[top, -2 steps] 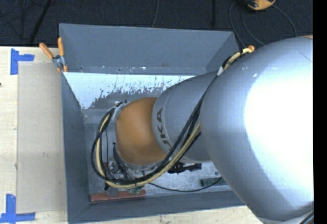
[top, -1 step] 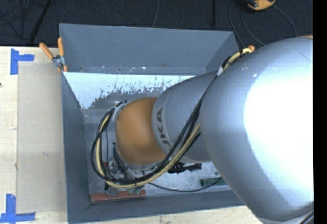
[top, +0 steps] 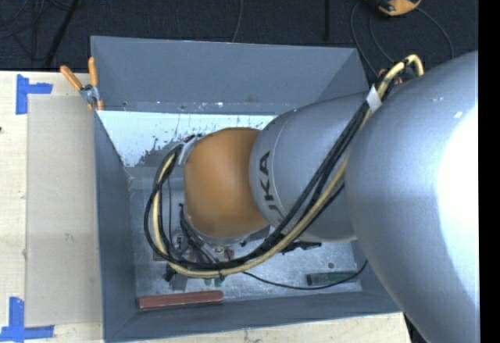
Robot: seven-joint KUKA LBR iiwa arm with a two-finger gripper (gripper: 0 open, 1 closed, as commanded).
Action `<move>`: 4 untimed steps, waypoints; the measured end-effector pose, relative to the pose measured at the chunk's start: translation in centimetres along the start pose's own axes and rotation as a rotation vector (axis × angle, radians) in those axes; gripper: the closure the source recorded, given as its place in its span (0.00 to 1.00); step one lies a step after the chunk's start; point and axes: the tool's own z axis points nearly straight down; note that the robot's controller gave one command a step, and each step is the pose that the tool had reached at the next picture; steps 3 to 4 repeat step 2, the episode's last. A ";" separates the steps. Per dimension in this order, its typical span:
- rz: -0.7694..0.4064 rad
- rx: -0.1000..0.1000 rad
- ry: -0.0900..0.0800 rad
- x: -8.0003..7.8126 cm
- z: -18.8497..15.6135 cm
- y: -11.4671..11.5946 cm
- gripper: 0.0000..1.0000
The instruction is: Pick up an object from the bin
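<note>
Nearby, a flat reddish-brown bar (top: 180,300) lies in the bin (top: 114,240).

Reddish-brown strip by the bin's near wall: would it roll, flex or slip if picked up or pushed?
The reddish-brown strip looks straight and flat, so probably stiff and unlikely to roll. Lying flat on the bin floor near the wall, it may slide when pushed and be hard to pinch.

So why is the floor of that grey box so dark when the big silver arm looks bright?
Camera view: light from above leaves a soft sheen on the silver arm and its orange cover; the arm's bulk shades the bin floor beneath, so the reddish-brown bar and small green piece lie dim, while a pale lit band crosses the far part of the bin's floor.
</note>
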 end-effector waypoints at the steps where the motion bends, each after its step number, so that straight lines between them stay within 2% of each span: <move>1: -0.016 -0.002 -0.004 -1.0 -5.8 1.4 1.00; 2: 0.005 -0.004 -0.007 -1.2 -8.7 -0.4 1.00; 4: 0.005 -0.004 -0.007 -1.2 -8.7 -0.4 1.00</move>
